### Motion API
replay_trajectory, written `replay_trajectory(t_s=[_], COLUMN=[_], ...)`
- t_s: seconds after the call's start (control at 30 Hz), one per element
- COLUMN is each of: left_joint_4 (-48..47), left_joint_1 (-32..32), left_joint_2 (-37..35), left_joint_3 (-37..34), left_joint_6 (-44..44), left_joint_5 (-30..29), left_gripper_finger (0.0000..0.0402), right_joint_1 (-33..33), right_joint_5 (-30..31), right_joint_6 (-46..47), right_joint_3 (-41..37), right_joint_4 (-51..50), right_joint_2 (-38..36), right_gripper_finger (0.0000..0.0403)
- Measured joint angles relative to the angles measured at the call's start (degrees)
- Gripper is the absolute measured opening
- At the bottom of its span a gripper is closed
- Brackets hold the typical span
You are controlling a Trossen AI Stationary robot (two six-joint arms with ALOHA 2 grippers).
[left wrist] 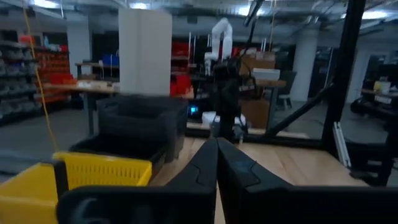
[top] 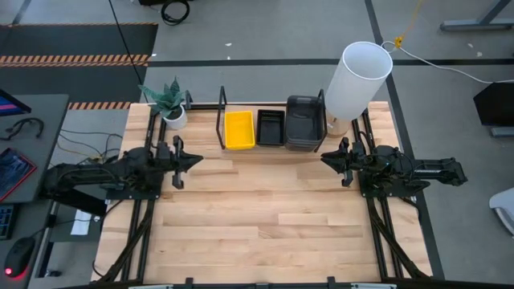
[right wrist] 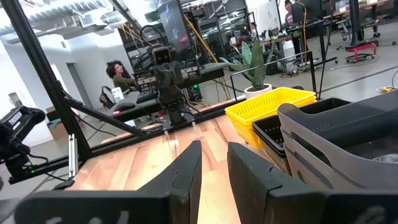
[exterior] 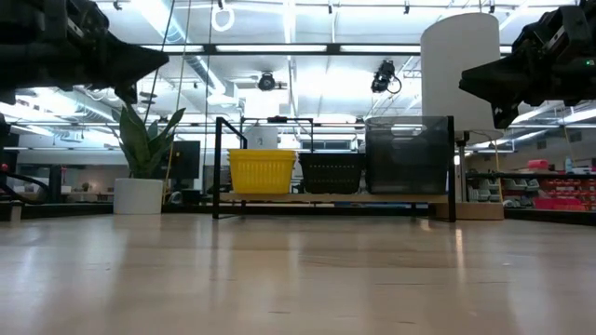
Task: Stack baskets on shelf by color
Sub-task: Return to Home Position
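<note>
Baskets: yellow baskets (top: 238,129), black baskets (top: 270,127) and dark grey baskets (top: 305,122) sit side by side on the shelf (exterior: 410,197).
Progress: sorting looks finished; only parking the arms remains.
Left gripper (top: 191,160): empty, fingers pressed together.
Right gripper (top: 328,159): empty, narrow gap.

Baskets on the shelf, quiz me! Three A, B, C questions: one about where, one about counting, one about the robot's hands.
1. Where on the shelf are the yellow baskets? A the plant's end; B the middle; C the other end.
2. How many colours of stack are there? A one; B two; C three.
3. What do the left gripper and right gripper hold? A nothing; B yellow baskets; C the plant.
Answers: 1 A, yellow stands nearest the plant. 2 C, yellow, black baskets, grey baskets. 3 A, both hang empty.
</note>
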Motion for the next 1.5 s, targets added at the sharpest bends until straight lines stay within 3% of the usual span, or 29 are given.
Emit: replay_trajectory(t_s=[0.13, 0.43, 1.5], left_joint_4=[1.1, 0.0, 0.0], left_joint_1=[0.0, 0.0, 0.0], left_joint_2=[-0.3, -0.1, -0.1], left_joint_3=[0.0, 0.0, -0.1], left_joint_6=[0.7, -16.2, -16.5], left_joint_5=[0.0, 0.2, 0.1], left_gripper_finger=[0.0018, 0.0035, 0.0024], right_joint_1=[0.0, 0.0, 0.0], right_joint_5=[0.0, 0.0, 0.0], right_joint_6=[0.0, 0.0, 0.0], right_joint_3=[0.0, 0.0, 0.0], right_joint_4=[0.0, 0.0, 0.0], right_joint_2=[0.0, 0.0, 0.0], right_gripper_finger=[0.0083, 0.0083, 0.0083])
